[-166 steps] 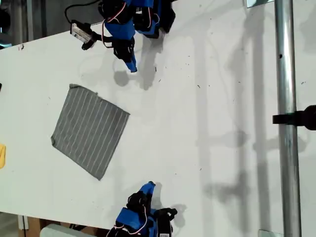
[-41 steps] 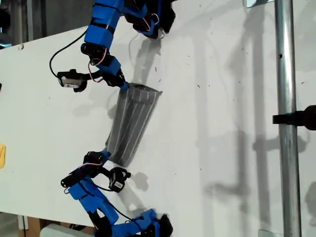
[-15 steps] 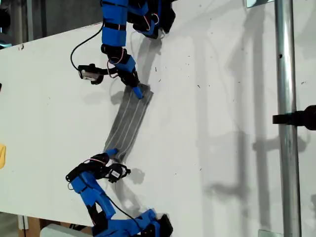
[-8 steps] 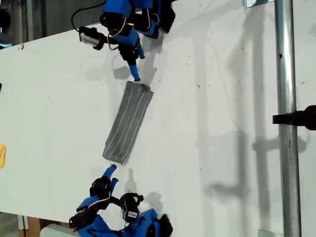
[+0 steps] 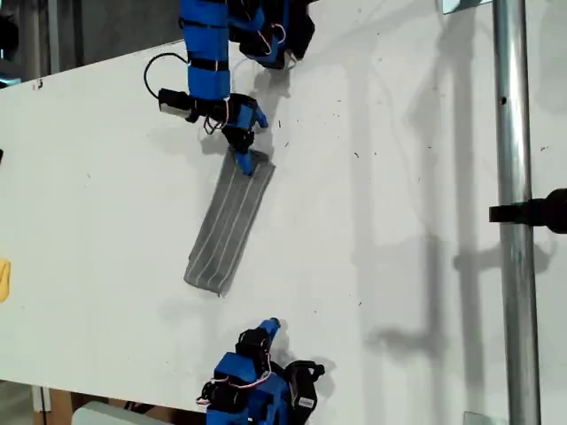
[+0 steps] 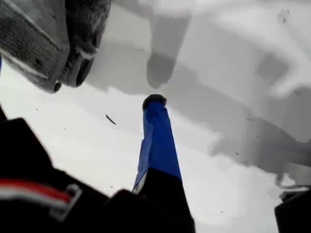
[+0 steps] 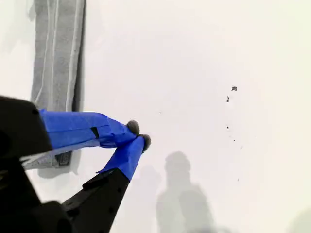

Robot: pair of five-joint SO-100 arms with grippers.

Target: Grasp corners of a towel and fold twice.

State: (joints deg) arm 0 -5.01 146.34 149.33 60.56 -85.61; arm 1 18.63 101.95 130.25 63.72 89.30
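The towel (image 5: 229, 226) lies as a narrow folded strip in the exterior view's left half. My first gripper (image 5: 244, 150) sits on its far end (jaws open). My second gripper (image 7: 138, 135), pinched together and empty, is well clear of the near end. A second fold likely needs that far end carried to the near one.

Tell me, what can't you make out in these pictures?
- The towel: its lower layers and corners are hidden under the top layer.
- The yellow object: cut off by the exterior view's left edge.
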